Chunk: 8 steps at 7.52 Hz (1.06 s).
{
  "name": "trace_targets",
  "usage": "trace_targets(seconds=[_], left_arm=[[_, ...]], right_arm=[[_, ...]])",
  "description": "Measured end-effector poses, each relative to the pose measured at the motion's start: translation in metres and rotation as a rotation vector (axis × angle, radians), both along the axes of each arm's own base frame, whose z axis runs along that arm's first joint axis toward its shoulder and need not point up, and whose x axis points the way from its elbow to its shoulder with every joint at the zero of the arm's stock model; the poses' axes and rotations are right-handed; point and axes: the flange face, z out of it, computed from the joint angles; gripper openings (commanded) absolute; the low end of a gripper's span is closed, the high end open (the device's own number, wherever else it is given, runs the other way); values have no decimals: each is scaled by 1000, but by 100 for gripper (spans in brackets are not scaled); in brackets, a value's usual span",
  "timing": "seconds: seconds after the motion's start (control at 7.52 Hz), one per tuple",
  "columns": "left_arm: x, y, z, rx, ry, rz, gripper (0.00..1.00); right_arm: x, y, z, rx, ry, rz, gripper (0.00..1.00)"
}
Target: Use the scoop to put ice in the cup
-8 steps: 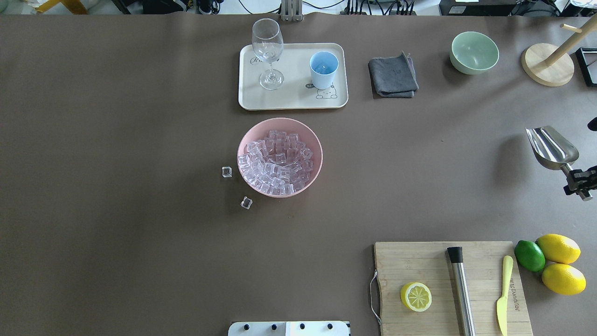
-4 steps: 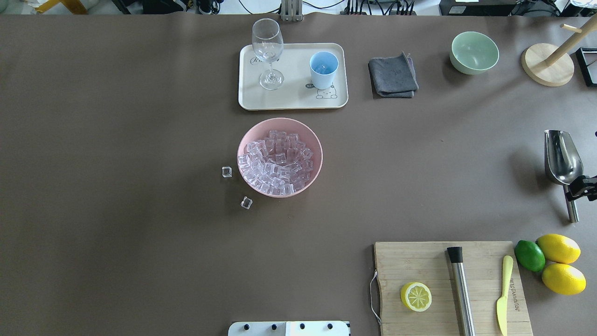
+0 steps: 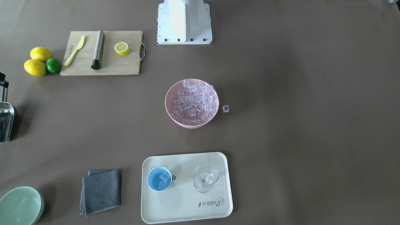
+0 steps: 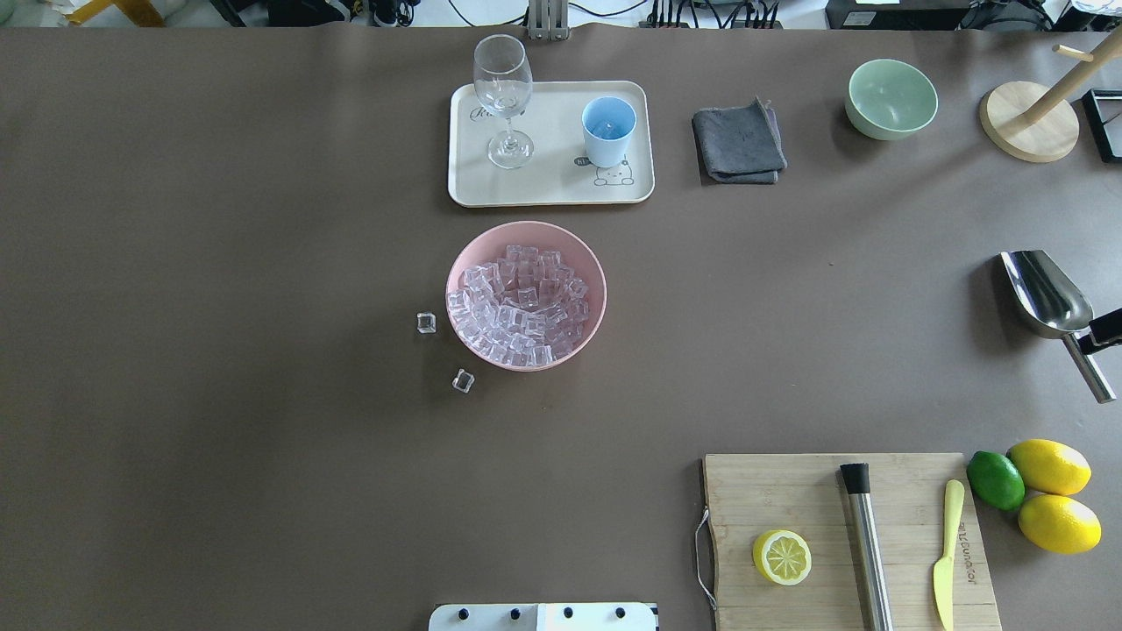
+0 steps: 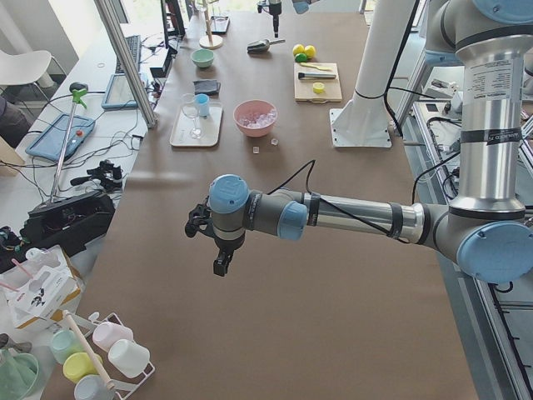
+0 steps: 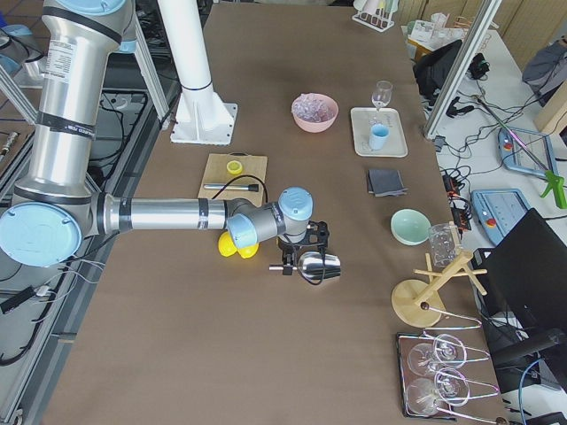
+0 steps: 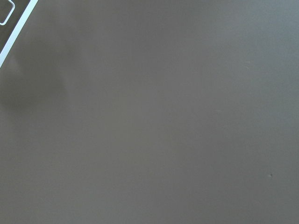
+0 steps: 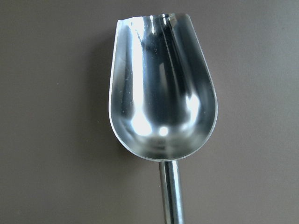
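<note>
The steel scoop (image 4: 1047, 294) is at the table's right edge, lying on the brown table, trough up and empty in the right wrist view (image 8: 161, 93). My right gripper (image 4: 1106, 329) is open above its handle, mostly cut off by the view's edge. The light-blue cup (image 4: 608, 131) stands on a cream tray (image 4: 552, 188) and holds a few ice cubes (image 3: 162, 180). A pink bowl (image 4: 598, 263) before the tray is heaped with ice (image 4: 519, 307). Two loose cubes (image 4: 426, 322) lie left of it. My left gripper (image 5: 218, 250) shows only in the exterior left view, far from these things; I cannot tell its state.
A wine glass (image 4: 504, 96) shares the tray. A grey cloth (image 4: 739, 142), a pale green bowl (image 4: 891, 98) and a wooden stand (image 4: 1030, 118) sit at the back right. A cutting board (image 4: 824, 491) with muddler (image 4: 866, 543), half lemon and knife is front right, with lemons and a lime (image 4: 1034, 491) beside it.
The scoop has swung from angled to straight and back to angled, and has come down: its shadow now lies close beside it. The right gripper has drawn toward the view's right edge.
</note>
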Motion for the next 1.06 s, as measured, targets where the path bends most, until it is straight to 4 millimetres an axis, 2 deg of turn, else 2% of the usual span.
trace_targets(seconds=[0.13,0.53,0.8,1.06], left_arm=[[2,-1,-2,3,0,4,99],[21,-7,-8,16,1,42,99],[25,-9,-10,17,2,50,99],[26,-9,-10,17,2,50,99]], right_arm=[[20,-3,-5,17,-4,0,100],[113,1,-10,39,-6,6,100],[136,7,-5,24,18,18,100],[142,9,-3,21,35,23,100]])
